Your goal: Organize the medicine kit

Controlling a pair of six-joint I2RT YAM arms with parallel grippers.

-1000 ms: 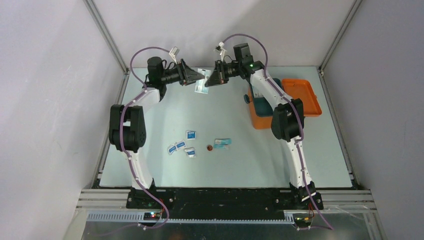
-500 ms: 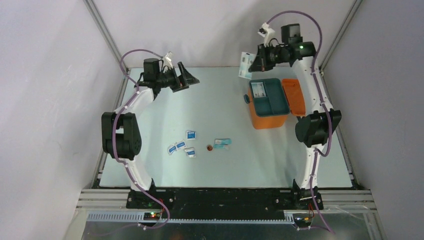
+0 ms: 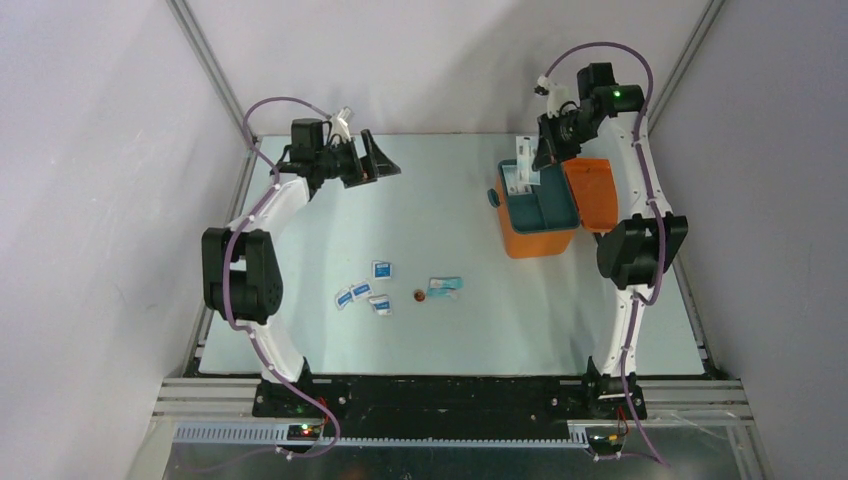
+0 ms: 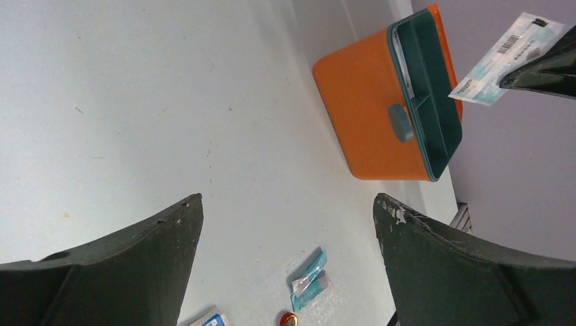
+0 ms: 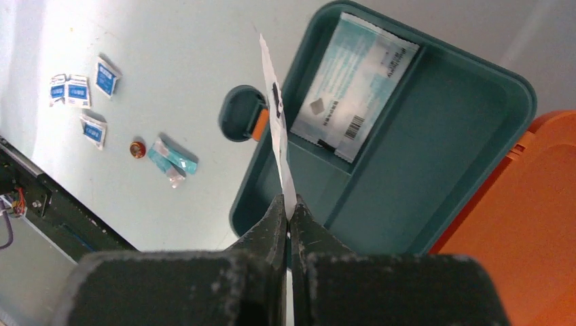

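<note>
The medicine kit [image 3: 537, 232] is an orange box with a teal divided tray [image 5: 435, 136]. It stands at the far right with its orange lid [image 3: 593, 193] open to the right. One pale blue packet [image 5: 353, 85] lies flat in a tray compartment. My right gripper [image 5: 290, 200] is shut on a second thin white packet [image 5: 275, 125], held edge-on just above the tray. This gripper and its packet [image 3: 522, 166] also show in the top view. The held packet also shows in the left wrist view [image 4: 506, 58]. My left gripper [image 4: 286, 200] is open and empty above the far left-middle of the table [image 3: 385, 165].
On the table's middle lie several small blue sachets [image 3: 365, 293], a small red cap [image 3: 419, 295] and a teal sachet [image 3: 445, 286]. The kit's grey-teal latch [image 5: 241, 122] faces left. Enclosure walls and frame posts stand close behind and beside both arms.
Both grippers met at the packet a second ago. My right gripper has since carried it to the right, over the kit's tray. My left gripper let go, opened and drew back left.
</note>
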